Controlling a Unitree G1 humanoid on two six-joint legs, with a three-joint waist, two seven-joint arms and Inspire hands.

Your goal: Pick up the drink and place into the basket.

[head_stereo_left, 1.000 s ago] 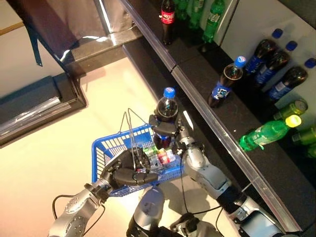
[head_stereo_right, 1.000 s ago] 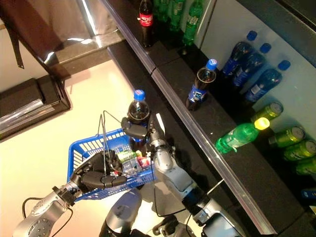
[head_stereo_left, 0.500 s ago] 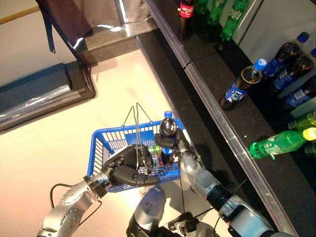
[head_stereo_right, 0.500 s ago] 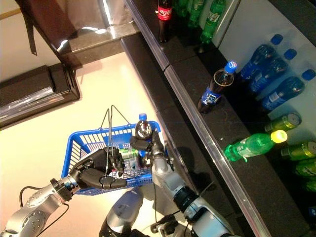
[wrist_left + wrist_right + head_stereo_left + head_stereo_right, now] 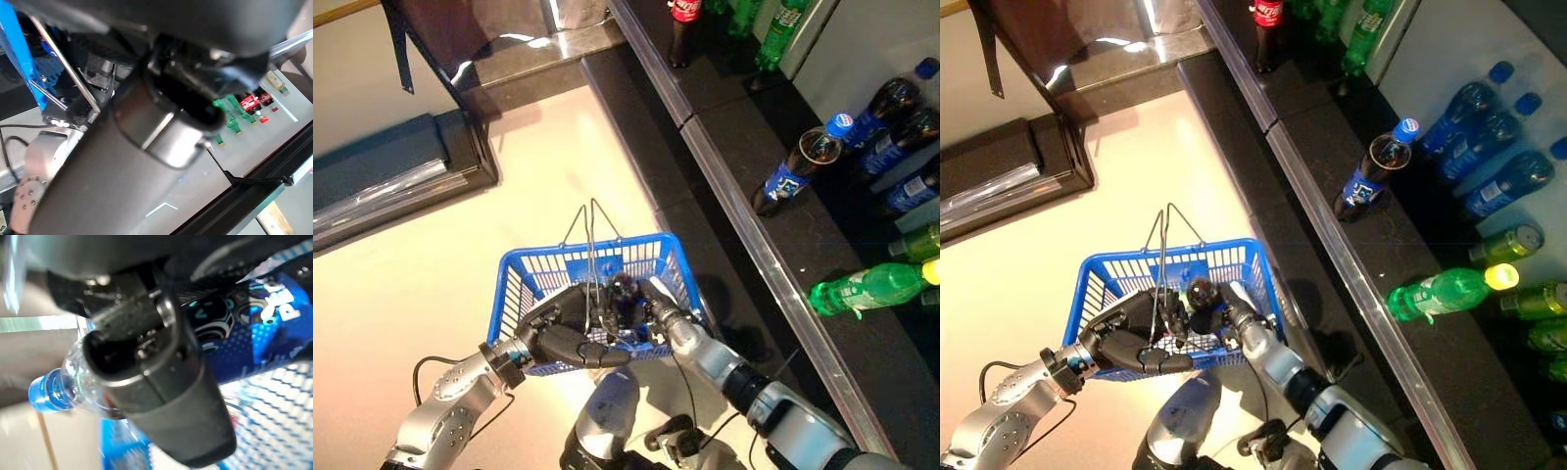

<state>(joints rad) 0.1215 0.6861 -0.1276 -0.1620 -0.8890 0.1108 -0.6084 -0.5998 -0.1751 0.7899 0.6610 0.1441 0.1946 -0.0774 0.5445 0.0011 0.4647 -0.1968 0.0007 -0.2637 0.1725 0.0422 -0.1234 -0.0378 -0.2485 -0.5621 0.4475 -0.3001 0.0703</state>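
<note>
The blue basket [image 5: 590, 258] is held up in front of me. My left hand [image 5: 558, 338] is shut on its thin wire handles [image 5: 593, 230] at the near rim. My right hand [image 5: 664, 311] reaches into the basket from the right. It is shut on the drink, a dark cola bottle [image 5: 625, 292] with a blue cap and blue label. The bottle lies low inside the basket, below the rim. In the right wrist view the hand's thumb [image 5: 161, 382] wraps across the bottle [image 5: 254, 338], whose blue cap [image 5: 46, 392] points away.
A black shelf with a silver edge [image 5: 744, 235] runs along the right. On it are a standing cola bottle [image 5: 795, 171], a lying green bottle [image 5: 862, 291], more blue-capped bottles and a red-labelled bottle [image 5: 681, 29]. A dark low platform [image 5: 391, 181] lies at the left.
My right hand has lowered the cola bottle from above the basket's rim down into the basket. The camera has shifted a little.
</note>
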